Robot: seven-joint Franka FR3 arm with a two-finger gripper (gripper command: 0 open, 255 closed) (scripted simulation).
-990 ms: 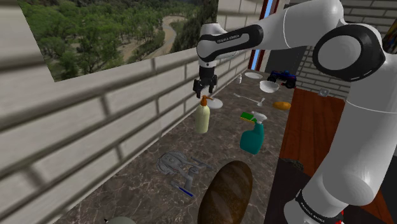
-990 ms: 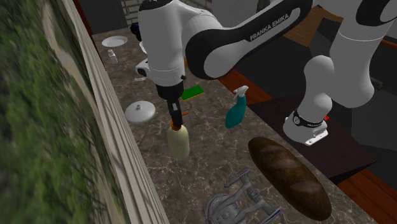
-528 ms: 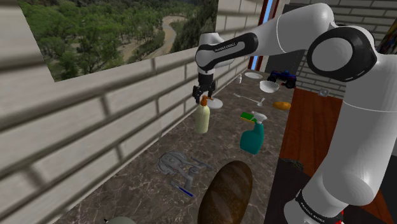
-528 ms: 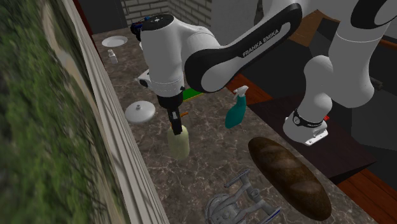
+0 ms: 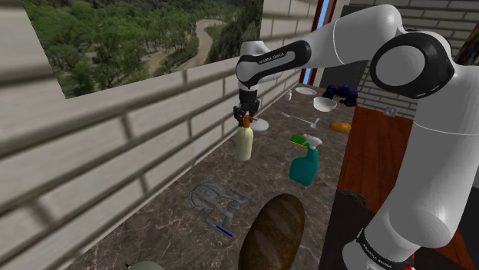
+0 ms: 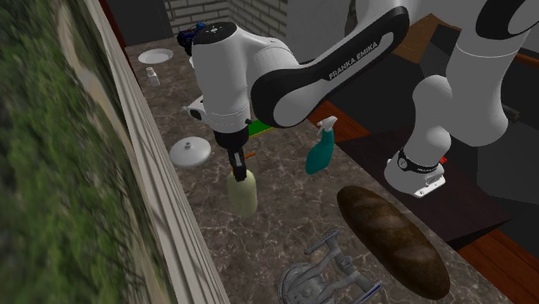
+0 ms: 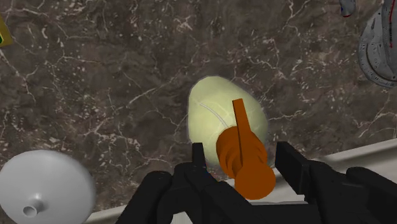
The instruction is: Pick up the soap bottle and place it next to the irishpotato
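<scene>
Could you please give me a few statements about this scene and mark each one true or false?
1. The soap bottle stands upright on the counter. True.
2. The gripper is shut tight. False: it is open, set either side of the orange pump.
3. The teal spray bottle lies on its side. False: it stands upright.
4. A white lid rests on the counter near the soap bottle. True.

counter [image 5: 265,165]: dark marble | wall [image 5: 115,146]: pale brick | window [image 5: 138,38]: forest view | floor [image 5: 376,153]: wood
</scene>
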